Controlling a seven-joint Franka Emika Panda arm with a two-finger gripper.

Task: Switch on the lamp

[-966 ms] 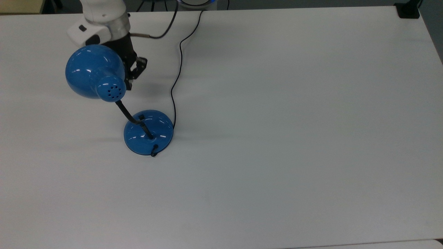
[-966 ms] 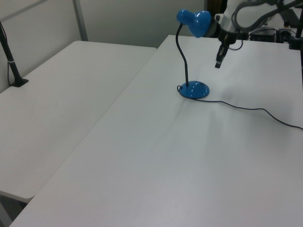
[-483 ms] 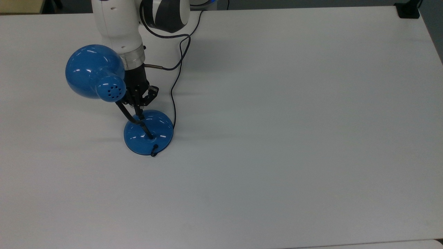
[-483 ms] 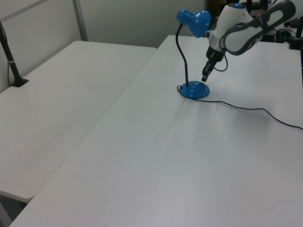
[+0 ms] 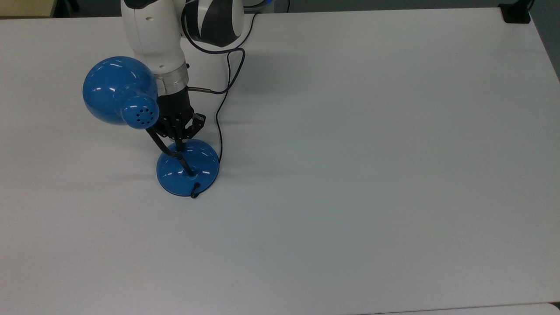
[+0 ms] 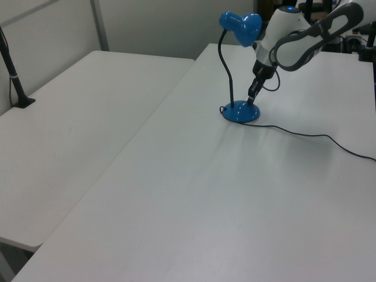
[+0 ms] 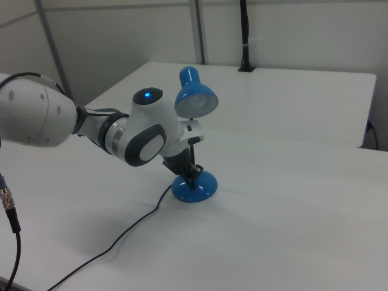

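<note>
Since 0.5 s ago the gripper (image 5: 180, 146) has dropped onto the lamp's (image 5: 188, 170) base at its 11 o'clock edge; jaws nearly closed, holding nothing.

White arm (image 7: 36, 115), grey joints, blue light, black gripper (image 5: 179, 142).

No readable text, label, brand or number anywhere

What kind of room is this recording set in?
Probably a lab or office workroom: plain white tables pushed together, a bare partition wall, and a robot arm at a blue desk lamp.
</note>
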